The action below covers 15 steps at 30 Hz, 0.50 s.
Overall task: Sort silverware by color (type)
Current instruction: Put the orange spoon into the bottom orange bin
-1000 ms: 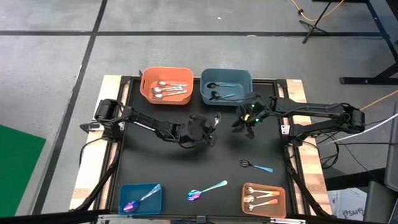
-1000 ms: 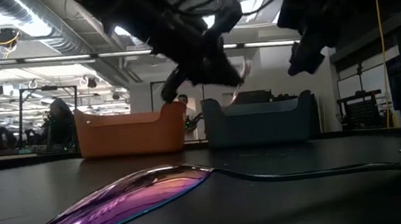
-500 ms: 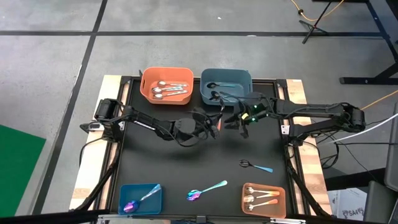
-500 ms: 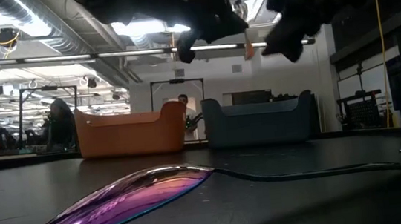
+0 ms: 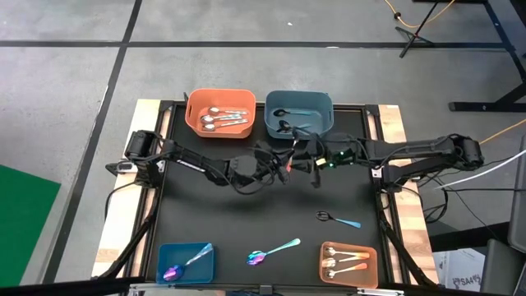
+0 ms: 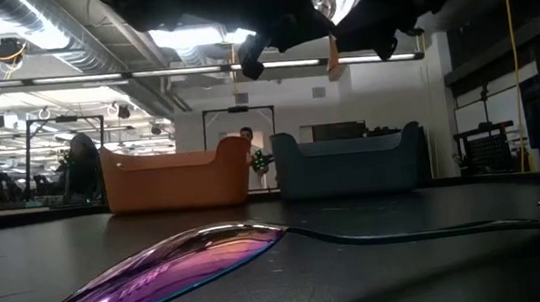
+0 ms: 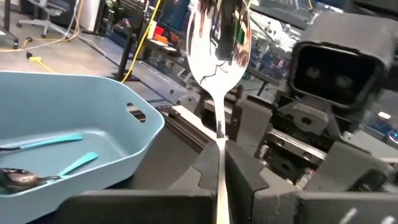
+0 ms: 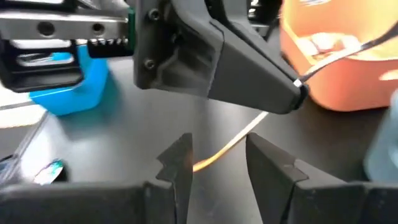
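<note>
Four plastic bins are set on the black counter [image 5: 214, 214]: an orange bin [image 5: 219, 113] and a grey-blue bin [image 5: 299, 114] at the far edge, a small blue tray [image 5: 186, 261] and a small orange tray [image 5: 348, 263] at the near edge. Plain silver spoons [image 5: 225, 117] are seen in the orange bin, black spoons with teal handles [image 5: 289, 121] in the grey-blue bin, an iridescent spoon [image 5: 176, 269] in the blue tray, and orange-handled silver spoons [image 5: 343, 261] in the orange tray. Two spoons are left loose on the counter: an iridescent purple-blue spoon with a teal handle [image 5: 272, 252] and a black spoon with a teal handle [image 5: 337, 219].

Both dark arms are met above the counter's middle, just in front of the grey-blue bin. The left tool [image 5: 283, 162] is clamped narrow on the orange handle of a silver spoon [image 7: 218, 46], its bowl held upright. The right tool [image 8: 217, 163] is partly open, and the orange handle is seen between its fingers [image 8: 179, 163] without being gripped.
</note>
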Tool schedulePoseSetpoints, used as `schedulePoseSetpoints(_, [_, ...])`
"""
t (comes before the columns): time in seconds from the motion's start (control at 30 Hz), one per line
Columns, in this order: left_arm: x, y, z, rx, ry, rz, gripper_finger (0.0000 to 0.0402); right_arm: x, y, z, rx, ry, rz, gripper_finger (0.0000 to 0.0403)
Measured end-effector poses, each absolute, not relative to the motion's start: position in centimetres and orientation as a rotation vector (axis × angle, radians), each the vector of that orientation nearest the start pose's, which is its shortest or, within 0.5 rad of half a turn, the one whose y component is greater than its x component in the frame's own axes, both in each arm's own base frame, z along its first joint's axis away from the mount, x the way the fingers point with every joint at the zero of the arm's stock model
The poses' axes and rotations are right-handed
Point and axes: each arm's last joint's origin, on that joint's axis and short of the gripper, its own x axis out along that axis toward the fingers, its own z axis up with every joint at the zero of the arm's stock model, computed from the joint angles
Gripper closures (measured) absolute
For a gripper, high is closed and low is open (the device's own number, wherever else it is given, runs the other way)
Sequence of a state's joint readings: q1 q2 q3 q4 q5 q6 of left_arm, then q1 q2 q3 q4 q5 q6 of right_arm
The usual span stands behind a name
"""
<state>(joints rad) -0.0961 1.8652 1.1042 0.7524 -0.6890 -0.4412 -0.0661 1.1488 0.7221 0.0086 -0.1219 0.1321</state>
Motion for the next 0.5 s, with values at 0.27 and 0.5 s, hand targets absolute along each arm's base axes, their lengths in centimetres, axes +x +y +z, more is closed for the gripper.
schedulePoseSetpoints(0.27, [40.54,-2.03,23.02,-0.425,-0.125,0.586,0.0397,24.85,-0.78,25.95,0.157,0.391,-0.171,0.0270])
schedulePoseSetpoints(0.5, [40.53,-2.00,23.07,-0.428,-0.129,0.589,0.0397,25.07,-0.80,26.51,0.172,0.328,-0.162,0.0270])
